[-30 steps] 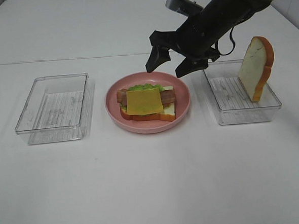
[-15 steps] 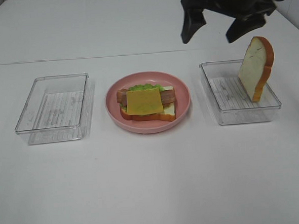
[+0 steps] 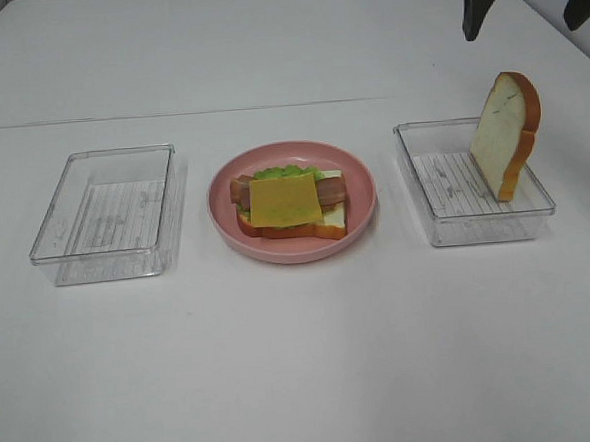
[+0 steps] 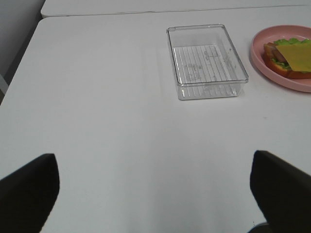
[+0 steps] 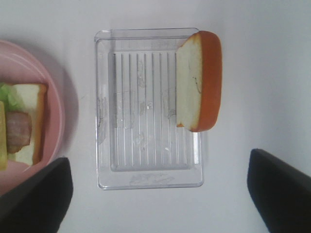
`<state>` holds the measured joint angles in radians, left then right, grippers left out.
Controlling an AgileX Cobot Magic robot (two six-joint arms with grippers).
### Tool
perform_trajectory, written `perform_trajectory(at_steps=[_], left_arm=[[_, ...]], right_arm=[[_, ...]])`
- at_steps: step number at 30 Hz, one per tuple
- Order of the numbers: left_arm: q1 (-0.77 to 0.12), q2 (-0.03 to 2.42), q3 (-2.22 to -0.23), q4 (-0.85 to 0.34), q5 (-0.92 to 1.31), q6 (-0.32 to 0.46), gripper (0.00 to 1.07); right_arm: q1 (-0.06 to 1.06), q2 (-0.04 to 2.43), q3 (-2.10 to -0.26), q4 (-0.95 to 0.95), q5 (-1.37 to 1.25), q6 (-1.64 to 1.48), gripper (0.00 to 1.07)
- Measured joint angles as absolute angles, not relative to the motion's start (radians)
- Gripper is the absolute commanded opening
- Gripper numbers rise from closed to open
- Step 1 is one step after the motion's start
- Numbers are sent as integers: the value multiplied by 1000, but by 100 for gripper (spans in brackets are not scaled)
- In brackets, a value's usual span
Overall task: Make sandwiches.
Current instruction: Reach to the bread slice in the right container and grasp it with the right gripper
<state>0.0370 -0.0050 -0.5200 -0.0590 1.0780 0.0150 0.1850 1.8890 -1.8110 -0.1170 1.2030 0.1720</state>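
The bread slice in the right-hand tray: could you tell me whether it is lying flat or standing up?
Standing up: the bread slice rises on edge, leaning against the tray's far-right wall.

My work surface is a plain white counter (image 3: 304,361) with a faint seam running across its far part. A round pink plate (image 3: 365,217) sits at the middle. A clear plastic rectangular tray (image 3: 50,236), with a ribbed floor, rests to the left of the plate, apart from it. A second clear tray (image 3: 446,232) of the same type rests to the right of the plate, also apart from it. All three items lie in one row across the counter, their rims level.
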Motion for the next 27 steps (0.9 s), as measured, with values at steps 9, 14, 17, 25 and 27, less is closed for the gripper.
perform_trajectory(at_steps=[9, 14, 17, 25, 27], left_arm=[[37, -5, -520, -60, 1078, 15, 100], [37, -5, -520, -60, 1078, 15, 100], [37, -5, -520, -60, 1078, 15, 100], [37, -5, -520, -60, 1078, 15, 100], [37, -5, -520, -60, 1078, 15, 100]], right_arm=[[49, 2041, -1870, 34, 1208, 134, 94], [26, 2082, -1870, 34, 1192, 119, 94], [17, 2098, -1871, 38, 1174, 115, 94], [-2, 2161, -1872, 61, 1100, 105, 93], [-2, 2171, -1872, 66, 1097, 103, 93]])
